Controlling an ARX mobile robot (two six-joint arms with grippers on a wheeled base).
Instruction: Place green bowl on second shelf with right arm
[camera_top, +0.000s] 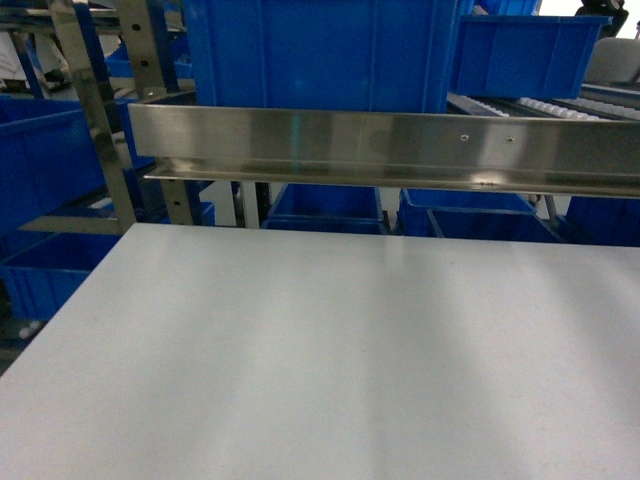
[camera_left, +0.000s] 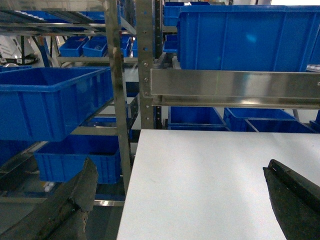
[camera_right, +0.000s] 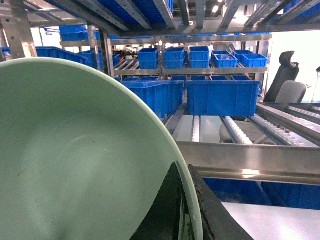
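Note:
The green bowl (camera_right: 75, 160) fills the left half of the right wrist view, tilted with its inside facing the camera. My right gripper (camera_right: 183, 171) is shut on the bowl's rim, one black finger inside and one outside. Beyond it lies the second shelf (camera_right: 225, 131), its white roller tracks running back behind a steel front rail (camera_right: 250, 161). That rail (camera_top: 380, 140) spans the head view, where neither the bowl nor any gripper shows. My left gripper (camera_left: 179, 160) stands open and holds nothing, over the left edge of the white table (camera_left: 210, 185).
The white tabletop (camera_top: 320, 350) runs up to the rack. Blue crates sit on the shelf above the rail (camera_top: 320, 50), under it (camera_top: 470, 215) and on racks to the left (camera_left: 50, 100). A steel upright (camera_left: 146, 65) stands at the table's far left corner. An office chair (camera_right: 287, 75) is at the right.

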